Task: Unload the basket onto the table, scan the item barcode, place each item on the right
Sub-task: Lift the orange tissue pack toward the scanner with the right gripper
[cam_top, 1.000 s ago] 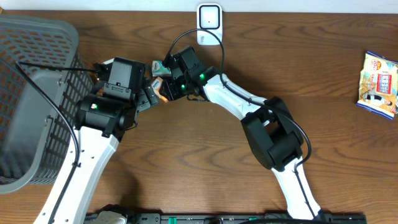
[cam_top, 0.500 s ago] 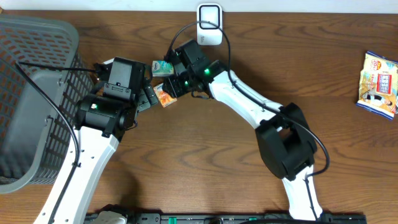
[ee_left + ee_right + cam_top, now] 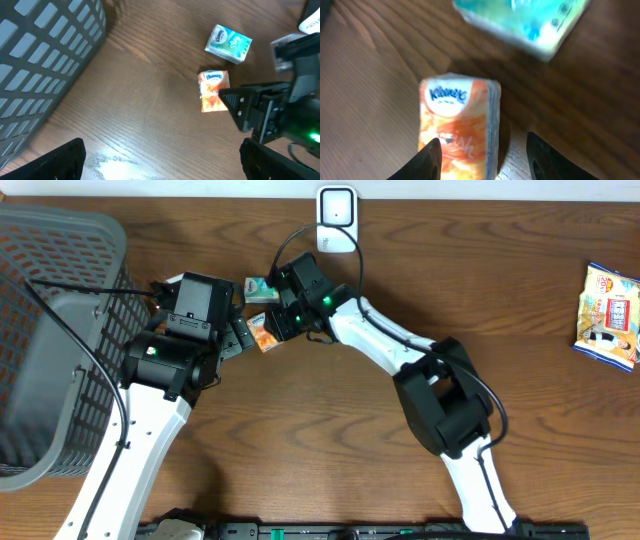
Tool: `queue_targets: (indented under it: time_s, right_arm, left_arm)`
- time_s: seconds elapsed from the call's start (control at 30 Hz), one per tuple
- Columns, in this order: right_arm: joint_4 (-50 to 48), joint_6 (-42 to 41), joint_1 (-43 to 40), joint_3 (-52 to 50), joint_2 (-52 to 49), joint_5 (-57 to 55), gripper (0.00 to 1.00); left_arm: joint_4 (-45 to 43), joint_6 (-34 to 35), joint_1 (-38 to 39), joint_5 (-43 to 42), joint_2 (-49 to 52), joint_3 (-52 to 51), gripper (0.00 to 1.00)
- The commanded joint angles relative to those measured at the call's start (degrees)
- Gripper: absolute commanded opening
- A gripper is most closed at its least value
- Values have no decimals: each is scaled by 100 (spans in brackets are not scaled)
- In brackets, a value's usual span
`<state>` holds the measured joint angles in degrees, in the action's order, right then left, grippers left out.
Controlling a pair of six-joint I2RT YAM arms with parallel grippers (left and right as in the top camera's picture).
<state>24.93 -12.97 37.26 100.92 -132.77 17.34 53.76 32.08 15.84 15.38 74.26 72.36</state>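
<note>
left gripper [image 3: 160,150]: jaws spread wide | right gripper [image 3: 482,142]: jaws partly spread, pointing down

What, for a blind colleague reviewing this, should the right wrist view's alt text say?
An orange Kleenex tissue pack lies on a wooden table, with the right gripper open over its lower end, one fingertip overlapping its corner and the other clear of it. A blurred teal tissue pack sits beyond it.
</note>
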Motion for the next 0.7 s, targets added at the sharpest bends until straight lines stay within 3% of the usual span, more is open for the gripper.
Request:
queue_targets:
  time_s: [0.0,0.47,0.53,0.67]
  right_arm:
    - [15,39,28,-13,-68,186,48]
    - [11,-24,35,-24,-503,706,44]
    - [11,-24,35,-24,-564,704,34]
    - [15,-26,17,-22,-579,706,1]
  left_arm:
    - [20,-57,-17,101,37,24,98]
    - [20,-57,-17,101,37,24,98]
    - [20,-57,-17,101,37,24,98]
    - [20,-57,-17,98,37,24,98]
